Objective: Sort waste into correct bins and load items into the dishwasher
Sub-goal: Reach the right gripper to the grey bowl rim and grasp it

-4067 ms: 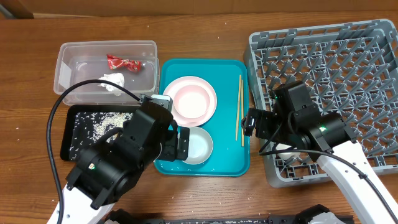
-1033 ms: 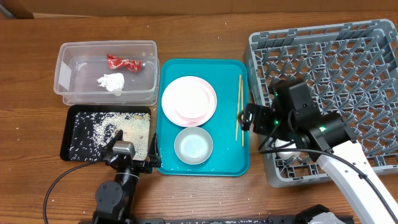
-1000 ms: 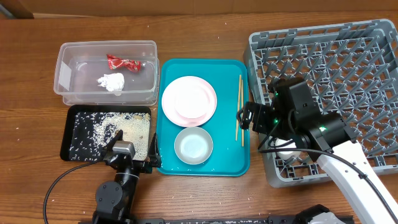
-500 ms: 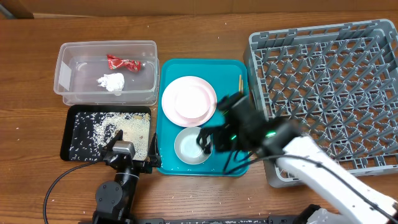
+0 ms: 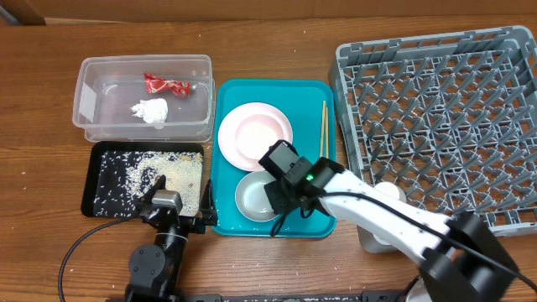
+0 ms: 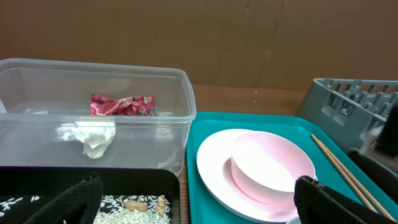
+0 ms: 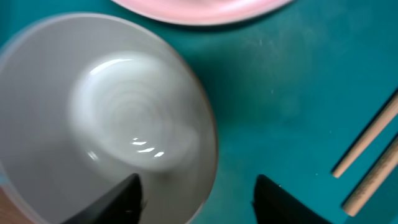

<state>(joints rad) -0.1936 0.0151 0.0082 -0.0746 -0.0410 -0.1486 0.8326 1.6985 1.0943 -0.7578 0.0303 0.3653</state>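
The clear tub (image 5: 88, 105) holds the red wrapper (image 5: 165, 84) and white tissue (image 5: 151, 111); both show in the left wrist view, wrapper (image 6: 121, 104) and tissue (image 6: 87, 135). The black tray (image 5: 105, 172) holds rice grains with brown bits (image 5: 172, 174). On the teal tray (image 5: 315, 222) lie the plate (image 5: 239, 143) with a bowl (image 5: 258, 130) on it, a second bowl (image 5: 250, 197) and the chopsticks (image 5: 323, 143). My right gripper (image 5: 278, 201) is open and straddles this second bowl's rim (image 7: 205, 199). My left gripper (image 5: 183, 197) is open and empty, raised at the front.
The grey dish rack (image 5: 436, 92) fills the right side; its corner shows in the left wrist view (image 6: 348, 102). Something white (image 5: 388, 191) sits at the rack's near-left corner beside my right arm. My left arm's base and cable lie at the table's front edge.
My right arm swung left from the rack's edge to the lower bowl on the teal tray. My left arm pulled back off the tray earlier and has stayed still since.
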